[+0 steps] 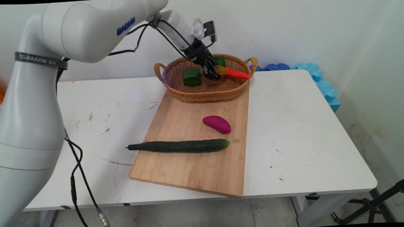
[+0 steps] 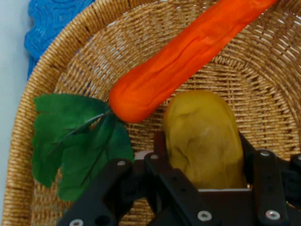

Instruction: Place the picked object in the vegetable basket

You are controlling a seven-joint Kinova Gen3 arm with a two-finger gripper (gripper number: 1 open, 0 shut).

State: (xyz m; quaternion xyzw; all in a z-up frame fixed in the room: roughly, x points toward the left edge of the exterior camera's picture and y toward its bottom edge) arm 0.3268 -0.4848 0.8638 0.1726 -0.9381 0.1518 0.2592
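Pinching a yellow potato (image 2: pixel 202 139) inside the wicker basket (image 1: pixel 201 93) near the frame's top centre, beside a carrot (image 1: pixel 237 73) and a green block (image 1: pixel 191 76): the black gripper (image 1: pixel 213 73).

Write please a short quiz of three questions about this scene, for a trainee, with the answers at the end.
1. True or false: the gripper is inside the wicker basket, its jaws shut on a yellow potato-like item.
2. Which thing lies right beside the held item? A) the orange carrot B) the cucumber C) the purple sweet potato
3. Fill in the missing word: the cucumber and the purple sweet potato lie on the wooden ____.

Key: 1 true; 2 A; 3 board. The green block also sits in the basket, on the side away from the carrot.
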